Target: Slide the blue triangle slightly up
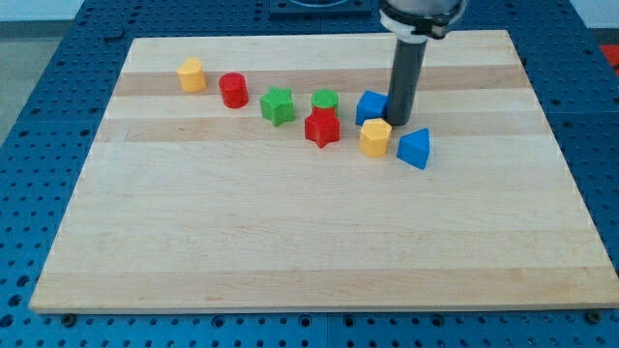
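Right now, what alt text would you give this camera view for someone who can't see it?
A dark rod's tip rests on a wooden board, just above a blue triangle, just right of a blue cube and a yellow block. Red, green and yellow blocks trail off toward the view's left.

Worktop [290, 242] was pale banded wood, smooth and matt; blue triangle [414, 149] looked smooth plastic; rod was dark, matt.

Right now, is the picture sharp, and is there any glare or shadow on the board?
Camera view: sharp, evenly lit, no harsh glare on the wooden board; only small soft shadows under blocks. My tip casts a faint one, just above the blue triangle.
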Controlling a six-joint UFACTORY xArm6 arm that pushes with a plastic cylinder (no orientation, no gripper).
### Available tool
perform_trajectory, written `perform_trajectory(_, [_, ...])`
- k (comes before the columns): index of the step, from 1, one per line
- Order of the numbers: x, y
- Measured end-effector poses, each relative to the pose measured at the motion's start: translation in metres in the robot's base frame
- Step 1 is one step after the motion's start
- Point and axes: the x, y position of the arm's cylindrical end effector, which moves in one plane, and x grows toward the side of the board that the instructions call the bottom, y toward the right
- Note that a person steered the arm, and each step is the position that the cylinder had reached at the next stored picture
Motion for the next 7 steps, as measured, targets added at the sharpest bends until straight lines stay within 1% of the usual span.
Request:
perform_trajectory(1, [0.000,-0.016])
perform_trajectory(2, [0.000,0.004])
perform_trajectory(3, [0.013,0.045])
perform_trajectory(4, [0.055,0.065])
perform_trajectory(5, [0.100,0.068])
perform_trajectory(6, [0.110,0.060])
perform_trajectory(7, [0.090,0.051])
